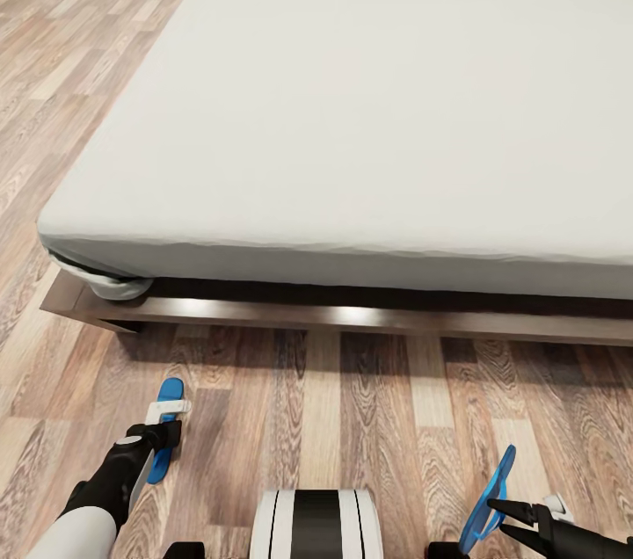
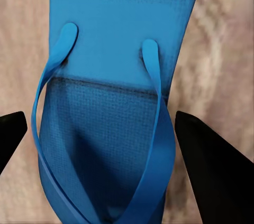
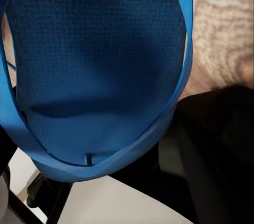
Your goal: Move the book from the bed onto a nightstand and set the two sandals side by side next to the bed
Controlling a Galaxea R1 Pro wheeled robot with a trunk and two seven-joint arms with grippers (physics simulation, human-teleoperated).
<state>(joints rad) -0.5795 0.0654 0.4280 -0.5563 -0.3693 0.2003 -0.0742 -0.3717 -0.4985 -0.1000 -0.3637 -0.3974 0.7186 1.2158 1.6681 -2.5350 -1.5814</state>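
Observation:
One blue sandal [image 1: 170, 388] lies flat on the wood floor in front of the bed [image 1: 352, 313], near its left corner. My left gripper [image 1: 164, 436] hovers right over it, open, a dark finger [image 2: 211, 171] on each side of the sandal [image 2: 111, 76] with its straps facing up. The other sandal [image 1: 497, 475] is off the floor, standing on edge at the lower right with my right gripper [image 1: 499, 515] shut on it. Its sole and strap [image 3: 100, 65] sit close before the right wrist camera. The book is out of view; the pale mattress [image 1: 369, 102] is bare.
The bed's dark wooden platform [image 1: 264, 313] juts out low along the floor ahead. Open plank floor [image 1: 369, 418] lies between the bed and my white and black base [image 1: 316, 524]. More floor runs along the bed's left side.

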